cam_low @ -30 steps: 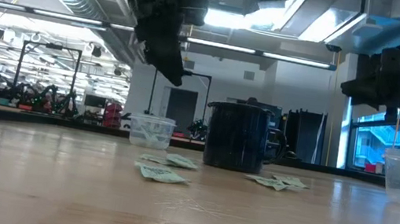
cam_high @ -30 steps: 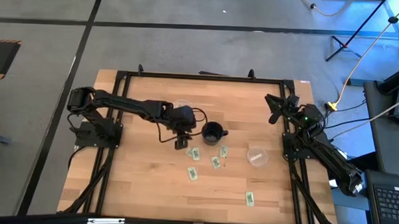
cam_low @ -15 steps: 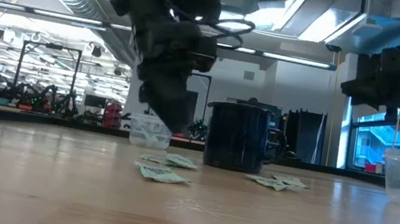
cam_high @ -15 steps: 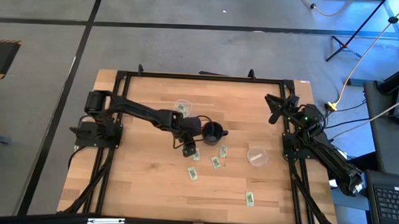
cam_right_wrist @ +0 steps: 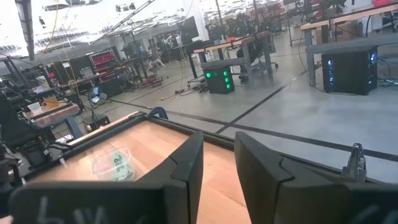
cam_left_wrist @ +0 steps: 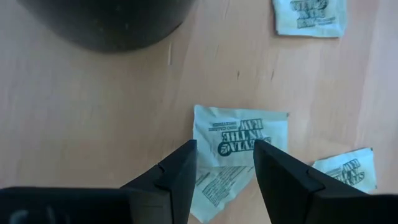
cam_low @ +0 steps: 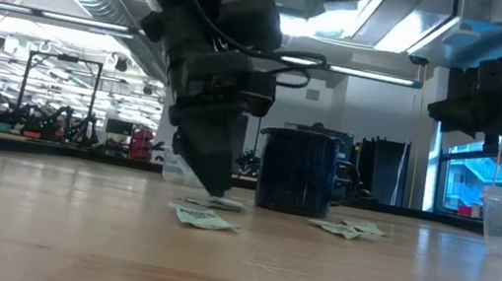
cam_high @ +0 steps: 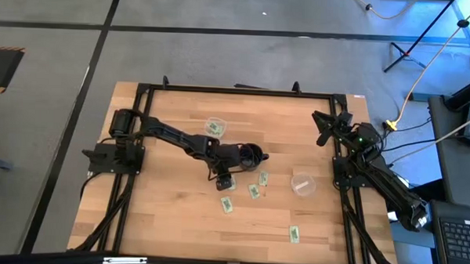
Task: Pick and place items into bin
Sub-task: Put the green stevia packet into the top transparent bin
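We work on a pale wooden tabletop (cam_high: 154,207) framed in black rails, and we judge the step in hand to be the reach for a pick: our left arm stretches from its base toward the middle, and the left tool (cam_high: 225,181) hangs low over a packet just beside the black enamel mug (cam_high: 250,156). In the left wrist view its two dark fingers (cam_left_wrist: 177,171) stand apart, open, either side of a small flat pale green paper packet with dark print (cam_left_wrist: 239,140), not yet touching it so far as we can tell. The right arm waits folded at the tabletop's right edge, its right tool (cam_high: 324,127) lifted clear; its fingers stand a little apart on nothing. The likely bin is the small clear plastic tub (cam_high: 213,127) behind the mug, already holding something green; a second clear plastic tub (cam_high: 302,184) sits to the right. Other pale green packets (cam_high: 226,204) lie scattered in front of the mug. Next, we judge, the left tool must drop the last bit, straddle the flat packet squarely and close low enough to catch its thin edge.
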Controlling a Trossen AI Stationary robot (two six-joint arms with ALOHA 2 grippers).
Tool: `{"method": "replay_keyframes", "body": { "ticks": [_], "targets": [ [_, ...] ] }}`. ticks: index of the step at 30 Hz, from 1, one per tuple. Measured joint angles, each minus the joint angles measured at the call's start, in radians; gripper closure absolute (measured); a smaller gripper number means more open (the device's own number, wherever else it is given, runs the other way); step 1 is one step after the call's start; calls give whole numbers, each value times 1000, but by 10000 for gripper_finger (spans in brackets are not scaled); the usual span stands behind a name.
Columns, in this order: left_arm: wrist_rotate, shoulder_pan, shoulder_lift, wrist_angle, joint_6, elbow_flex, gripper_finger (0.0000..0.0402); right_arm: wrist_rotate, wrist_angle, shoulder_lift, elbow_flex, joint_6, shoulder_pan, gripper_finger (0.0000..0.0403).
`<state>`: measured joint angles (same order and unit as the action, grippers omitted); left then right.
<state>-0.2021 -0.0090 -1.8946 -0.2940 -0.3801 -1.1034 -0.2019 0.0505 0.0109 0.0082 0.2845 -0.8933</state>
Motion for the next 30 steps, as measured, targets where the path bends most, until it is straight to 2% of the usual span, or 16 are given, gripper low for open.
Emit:
{"method": "replay_keyframes", "body": {
  "ticks": [17, 30],
  "targets": [
    [-1, 4, -18, 4, 35, -1, 252, 0, 0, 0, 0, -1, 0, 308],
    [7, 11, -21, 7, 39, 0, 340, 0, 0, 0, 0, -2, 0, 308]
  ]
}}
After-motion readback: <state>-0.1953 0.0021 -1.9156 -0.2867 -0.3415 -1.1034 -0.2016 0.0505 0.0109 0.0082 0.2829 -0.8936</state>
